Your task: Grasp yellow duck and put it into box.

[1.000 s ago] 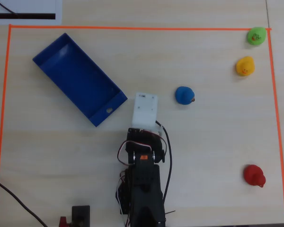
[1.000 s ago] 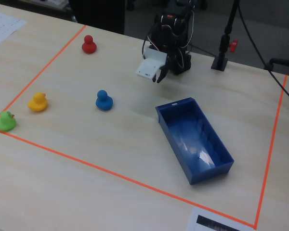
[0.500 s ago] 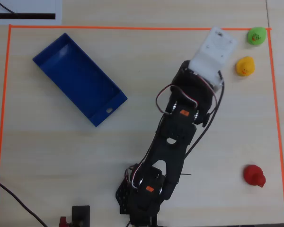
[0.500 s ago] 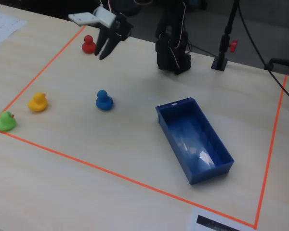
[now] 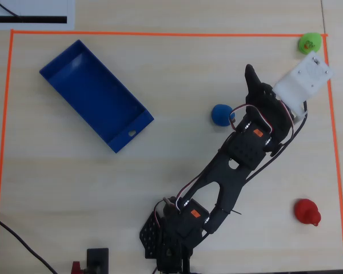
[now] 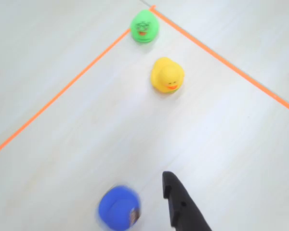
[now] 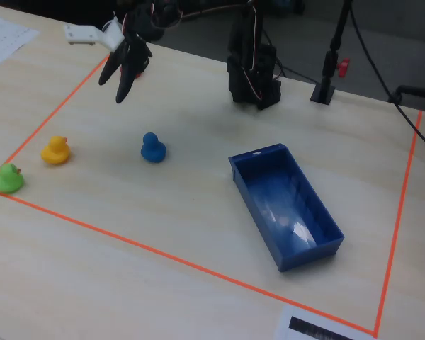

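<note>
The yellow duck (image 6: 167, 75) with an orange beak stands near the corner of the orange tape, ahead of the gripper in the wrist view. It is at the far left in the fixed view (image 7: 55, 150) and hidden under the white wrist mount in the overhead view. My gripper (image 7: 112, 88) hangs open and empty well above the table, short of the duck. Only one black finger (image 6: 180, 204) shows in the wrist view. The blue box (image 5: 121, 141) lies empty at the upper left of the overhead view, and at the right in the fixed view (image 7: 308, 258).
A green duck (image 6: 144, 26) sits in the tape corner just beyond the yellow one. A blue duck (image 6: 119, 208) stands next to my finger, under the arm's left side (image 5: 222, 114). A red duck (image 5: 307, 212) is at the lower right. Orange tape (image 5: 160, 33) frames the work area.
</note>
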